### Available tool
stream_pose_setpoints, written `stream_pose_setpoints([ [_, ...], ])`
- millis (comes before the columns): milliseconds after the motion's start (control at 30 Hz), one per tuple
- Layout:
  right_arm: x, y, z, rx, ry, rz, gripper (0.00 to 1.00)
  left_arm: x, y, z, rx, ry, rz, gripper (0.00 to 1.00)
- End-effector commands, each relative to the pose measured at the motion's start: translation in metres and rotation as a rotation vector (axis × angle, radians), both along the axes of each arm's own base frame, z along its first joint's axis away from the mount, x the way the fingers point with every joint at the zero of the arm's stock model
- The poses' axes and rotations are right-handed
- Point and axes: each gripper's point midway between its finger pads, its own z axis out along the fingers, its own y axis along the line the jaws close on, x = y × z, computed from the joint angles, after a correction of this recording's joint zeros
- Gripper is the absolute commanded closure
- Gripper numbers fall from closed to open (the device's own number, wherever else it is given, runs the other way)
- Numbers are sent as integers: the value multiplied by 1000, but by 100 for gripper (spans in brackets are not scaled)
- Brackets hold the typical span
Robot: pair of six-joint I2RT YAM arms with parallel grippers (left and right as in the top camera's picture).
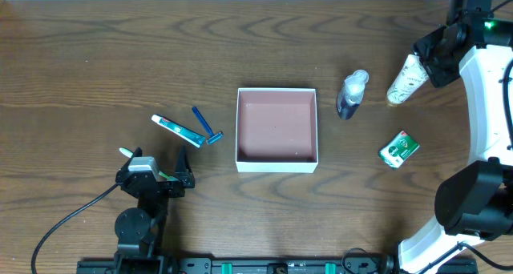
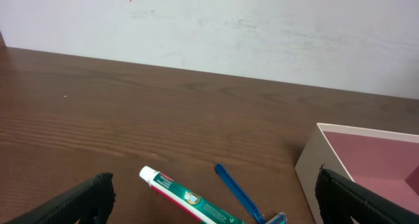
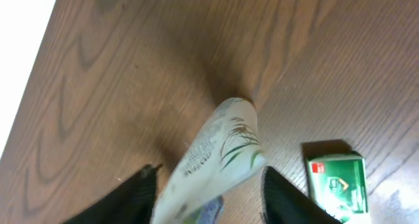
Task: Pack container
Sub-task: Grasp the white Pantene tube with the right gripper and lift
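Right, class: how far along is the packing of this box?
Nothing is packed yet: the box is empty. Under way: the right gripper is closing on a white tube. To go: the toothpaste, razor, bottle and green packet all lie outside the box, and the open left gripper holds nothing.

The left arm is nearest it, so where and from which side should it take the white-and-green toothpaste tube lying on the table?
Probably grip the white-and-green toothpaste tube across its narrow width near the capped end, coming straight down. It lies flat, and the blue razor crowds its tail end.
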Motion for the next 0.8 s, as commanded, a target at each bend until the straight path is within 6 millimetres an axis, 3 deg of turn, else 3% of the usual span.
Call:
stream_pose_setpoints([
  [0,-3,-3,-1,-29,25,30,55,-1,6,-18,20,50,30,2],
  [233,-17,-1,-18,-20,93,36,56,-1,6,-18,20,50,30,2],
  [467,-21,-1,-27,-36,126,96,77,-1,6,-18,20,50,30,2],
  [600,-17,-1,-26,-62,118,165,99,-1,6,-18,20,50,30,2],
  [767,-9,-2,-19,-136,101,333,99,-1,6,-18,20,50,30,2],
])
